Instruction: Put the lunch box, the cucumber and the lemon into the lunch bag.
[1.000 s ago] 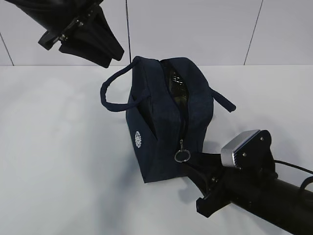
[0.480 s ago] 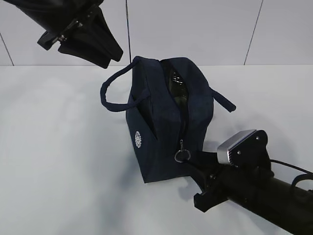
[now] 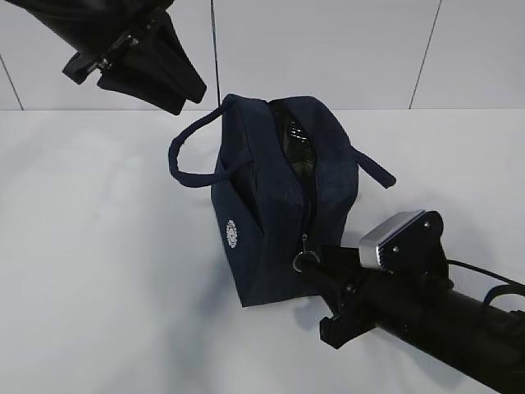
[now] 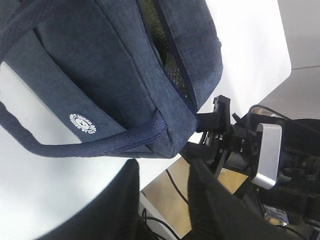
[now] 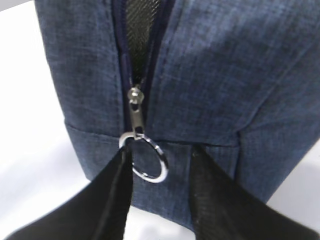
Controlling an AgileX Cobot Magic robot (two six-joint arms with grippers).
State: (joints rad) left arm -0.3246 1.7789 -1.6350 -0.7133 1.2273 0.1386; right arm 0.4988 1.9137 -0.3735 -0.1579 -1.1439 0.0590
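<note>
Up at the far left, the left gripper (image 3: 176,78) hangs well above the white table (image 3: 98,271), its black fingers spread with nothing between them, clear of the bag's near loop handle (image 3: 187,144). Moving to centre: the boxy dark navy fabric lunch bag (image 3: 271,222) stands on the table, white round logo (image 3: 232,232) facing the camera, top zipper parted. Something dark shows through the gap, but whether the lunch box, cucumber and lemon are in there I cannot tell; none lies on the visible table.

Now right: the right gripper (image 5: 160,180) is at the bag's near end, jaws spread on either side of the metal ring pull (image 5: 147,160). The left finger (image 5: 117,200) seems to touch the ring; nothing is pinched yet.

By my reading, zipping up is the step in hand. The risks: the ring hangs loose and could swing out from between the jaws as they close, leaving a grab on fabric. And with nothing bracing the bag, a pull along the zipper could drag or tip it.
</note>
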